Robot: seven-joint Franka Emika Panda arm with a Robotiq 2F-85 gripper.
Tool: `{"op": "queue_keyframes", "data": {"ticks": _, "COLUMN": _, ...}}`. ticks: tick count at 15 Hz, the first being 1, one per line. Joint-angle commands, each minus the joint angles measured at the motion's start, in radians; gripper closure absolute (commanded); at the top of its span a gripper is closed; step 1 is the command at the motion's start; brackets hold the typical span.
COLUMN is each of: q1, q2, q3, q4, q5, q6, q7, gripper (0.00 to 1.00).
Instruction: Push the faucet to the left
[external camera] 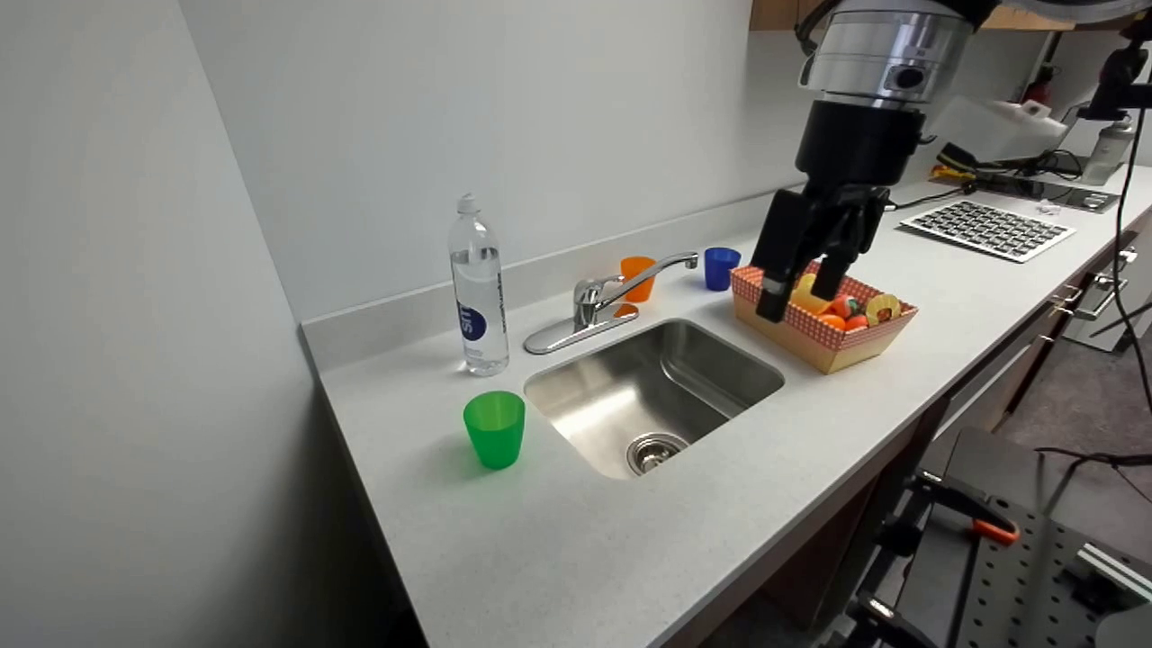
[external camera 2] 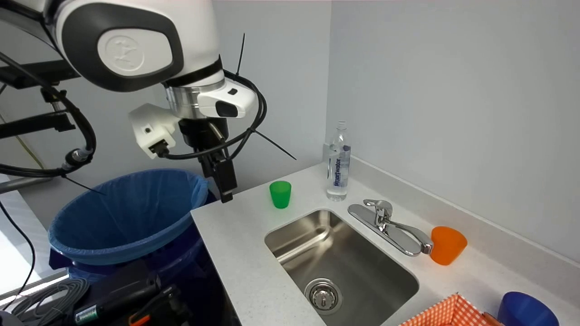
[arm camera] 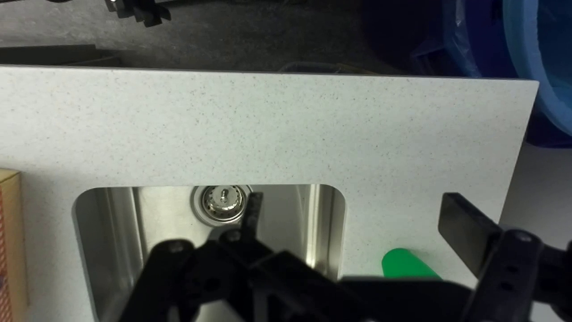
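Wrist view: black two-finger gripper (arm camera: 357, 217), fingers wide apart, holding nothing. Just behind the rectangular stainless-steel sink (external camera 2: 362, 271) stands the shiny chrome faucet (external camera 2: 384, 212), probably stiff, slick and firmly mounted; its long spout (external camera 2: 419, 235) should swivel if pushed near the tip.

Green cup (arm camera: 404, 264) part-hidden in wrist view.
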Motion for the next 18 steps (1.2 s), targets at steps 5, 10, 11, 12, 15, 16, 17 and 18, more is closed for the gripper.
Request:
{"op": "queue_keyframes", "data": {"ticks": 5, "q1": -0.065, "q2": 0.166, "q3": -0.019, "q4": 0.129, "q5": -0.054, "q6": 0.062, "q7": 0.019, "gripper": 0.0}}
{"op": "queue_keyframes", "data": {"ticks": 10, "q1": -0.104, "q2": 0.272, "q3": -0.03, "q4": 0.238, "q5": -0.087, "q6": 0.091, "q7": 0.048, "gripper": 0.0}}
{"op": "queue_keyframes", "data": {"ticks": 11, "q1": -0.113, "q2": 0.294, "q3": -0.034, "q4": 0.264, "q5": -0.095, "q6": 0.092, "q7": 0.055, "gripper": 0.0}}
{"op": "queue_keyframes", "data": {"ticks": 12, "q1": -0.119, "q2": 0.312, "q3": -0.039, "q4": 0.288, "q5": -0.102, "q6": 0.091, "q7": 0.062, "gripper": 0.0}}
{"op": "queue_keyframes", "data": {"ticks": 15, "q1": -0.129, "q2": 0.374, "q3": -0.062, "q4": 0.369, "q5": -0.108, "q6": 0.082, "q7": 0.059, "gripper": 0.0}}
{"op": "queue_keyframes", "data": {"ticks": 16, "q1": -0.133, "q2": 0.391, "q3": -0.067, "q4": 0.391, "q5": -0.111, "q6": 0.082, "q7": 0.061, "gripper": 0.0}}
{"op": "queue_keyframes", "data": {"ticks": 17, "q1": -0.135, "q2": 0.409, "q3": -0.074, "q4": 0.416, "q5": -0.111, "q6": 0.083, "q7": 0.061, "gripper": 0.0}}
{"op": "queue_keyframes", "data": {"ticks": 18, "q1": -0.137, "q2": 0.423, "q3": -0.079, "q4": 0.437, "q5": -0.112, "q6": 0.084, "q7": 0.065, "gripper": 0.0}}
